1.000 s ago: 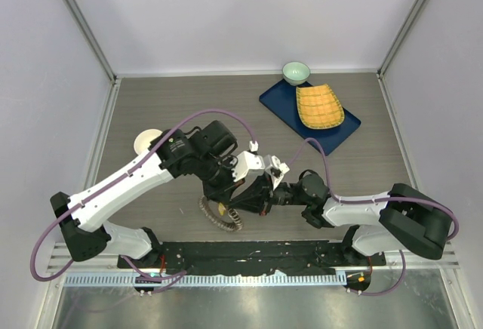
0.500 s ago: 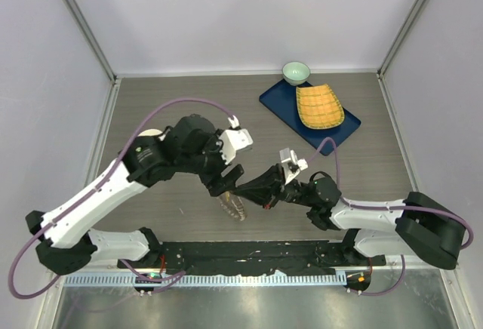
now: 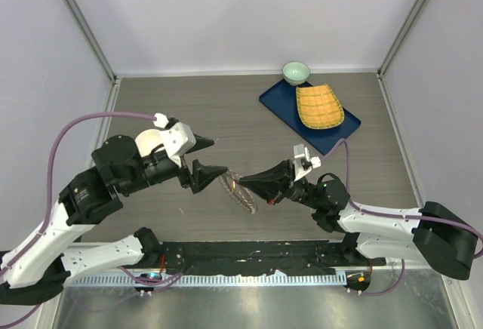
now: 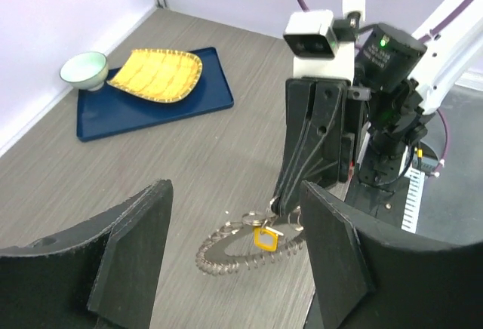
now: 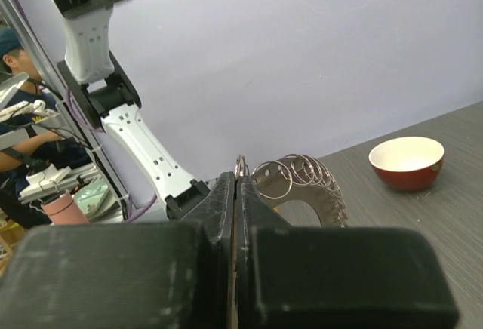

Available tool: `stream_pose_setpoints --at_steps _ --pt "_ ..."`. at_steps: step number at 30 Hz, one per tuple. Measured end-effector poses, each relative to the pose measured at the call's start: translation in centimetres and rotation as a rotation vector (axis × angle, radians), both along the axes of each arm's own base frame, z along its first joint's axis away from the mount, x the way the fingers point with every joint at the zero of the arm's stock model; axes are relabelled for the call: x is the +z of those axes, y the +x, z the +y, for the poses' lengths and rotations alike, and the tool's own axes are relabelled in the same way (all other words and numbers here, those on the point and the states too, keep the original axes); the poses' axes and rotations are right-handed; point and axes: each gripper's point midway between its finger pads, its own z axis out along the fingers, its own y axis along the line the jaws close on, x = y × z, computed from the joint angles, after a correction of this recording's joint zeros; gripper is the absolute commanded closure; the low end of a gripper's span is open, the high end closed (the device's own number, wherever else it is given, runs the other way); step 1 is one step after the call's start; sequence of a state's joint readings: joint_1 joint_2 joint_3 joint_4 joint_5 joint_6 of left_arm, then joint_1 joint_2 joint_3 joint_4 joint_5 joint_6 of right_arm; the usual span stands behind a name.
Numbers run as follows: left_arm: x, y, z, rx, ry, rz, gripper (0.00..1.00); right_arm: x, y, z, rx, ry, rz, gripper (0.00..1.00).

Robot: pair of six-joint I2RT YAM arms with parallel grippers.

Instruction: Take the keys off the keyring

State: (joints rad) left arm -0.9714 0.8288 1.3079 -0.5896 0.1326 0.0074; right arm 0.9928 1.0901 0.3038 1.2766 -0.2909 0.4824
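The jaws of the left gripper (image 3: pixel 219 155) are standing wide apart and holding nothing, hanging above the grey wood-grain bench (image 3: pixel 189 103) just to the left of the task's objects. The jaws of the right gripper (image 3: pixel 243 182) are pressed tightly together, clamping the wire of a large thin metal keyring (image 3: pixel 240 192). In the right wrist view, loops of that wire are rising straight out from between the closed fingertips.

The keyring is between the two grippers, near the front middle of the bench. It is tilting, with the clamped edge raised; whether its lower edge is touching the bench cannot be told. Many small grey-bronze metal keys (image 4: pixel 207 262) are fringing the ring all the way round like a jagged wreath. A small yellow square tag (image 4: pixel 264 238) is hanging inside the ring, close to the right gripper's tip.

At the far right of the bench a dark blue rectangular tray (image 3: pixel 279 103) is lying at an angle, carrying a yellow ridged dish (image 3: pixel 318 106). A pale green round bowl (image 3: pixel 296 71) is sitting at the tray's far corner. A red round bowl with a cream inside (image 5: pixel 407 161) is standing on the left side of the bench, well apart from the keyring and partly hidden behind the left arm in the overhead view.
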Motion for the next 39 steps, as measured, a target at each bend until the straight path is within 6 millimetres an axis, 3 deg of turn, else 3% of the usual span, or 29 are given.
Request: stream_pose_setpoints --at_steps 3,8,11,16,17,19,24,30,35,39 --pt "-1.6 -0.2 -0.3 -0.022 0.02 0.012 0.29 0.6 0.0 -0.3 -0.008 0.02 0.004 0.99" --pt "-6.4 -0.7 -0.8 -0.065 0.092 0.06 0.27 1.6 0.0 -0.9 -0.017 0.05 0.007 0.99" --pt "-7.8 -0.8 -0.9 -0.081 0.117 0.058 0.25 2.0 0.2 -1.2 -0.035 0.068 0.013 0.99" --pt "-8.1 -1.2 -0.7 -0.111 0.105 -0.004 0.23 2.7 0.3 -1.6 -0.05 0.092 0.02 0.99" --pt "-8.2 -1.1 -0.8 -0.111 0.102 -0.014 0.15 2.8 0.4 -1.7 -0.053 0.097 0.026 0.99" --pt "-8.4 -0.9 -1.0 -0.112 0.091 -0.035 0.09 3.0 0.5 -1.8 -0.059 0.105 0.032 0.99" --pt "-9.5 0.0 -2.2 -0.104 0.052 -0.063 0.08 3.4 0.9 -1.9 -0.078 0.119 0.043 0.99" --pt "-10.3 2.0 -3.1 -0.024 0.016 -0.072 0.1 4.6 1.4 -2.2 -0.105 0.152 0.044 0.99" --pt "-9.3 2.8 -3.4 0.018 -0.058 -0.099 0.23 4.7 1.8 -2.3 -0.124 0.16 0.052 0.99" --pt "-8.4 3.0 -3.7 0.023 -0.098 -0.109 0.24 4.7 1.9 -2.4 -0.133 0.163 0.056 0.99"
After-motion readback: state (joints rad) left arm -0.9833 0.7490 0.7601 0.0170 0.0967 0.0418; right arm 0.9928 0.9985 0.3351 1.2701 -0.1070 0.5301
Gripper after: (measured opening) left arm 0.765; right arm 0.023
